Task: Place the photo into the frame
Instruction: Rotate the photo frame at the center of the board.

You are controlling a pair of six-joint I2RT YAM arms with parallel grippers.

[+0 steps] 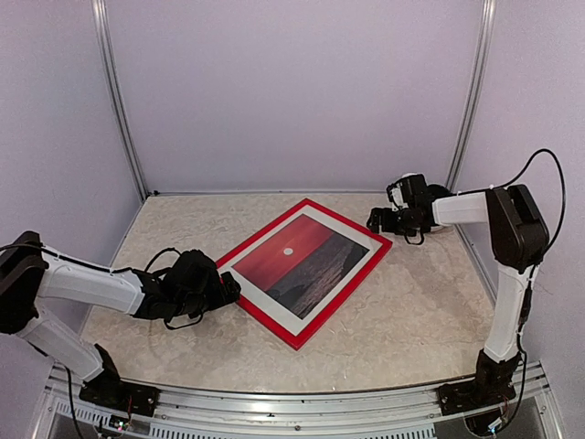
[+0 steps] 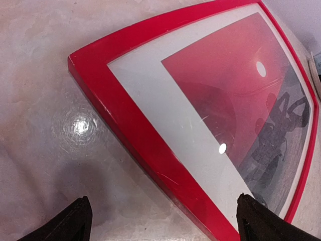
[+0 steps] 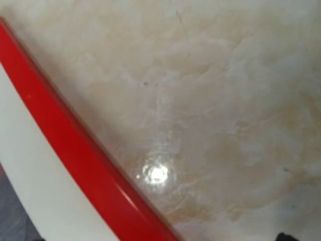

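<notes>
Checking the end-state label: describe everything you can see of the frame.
The frame is a large, thin rectangle with a glossy red front. It lies flat and face up, turned diamond-wise, mid-way across the marble-look table. Inside it are a white mat and the photo, behind a reflective pane. The open left gripper hovers at its left corner and the open right gripper sits near its right corner. Whether either touches it cannot be told.
</notes>
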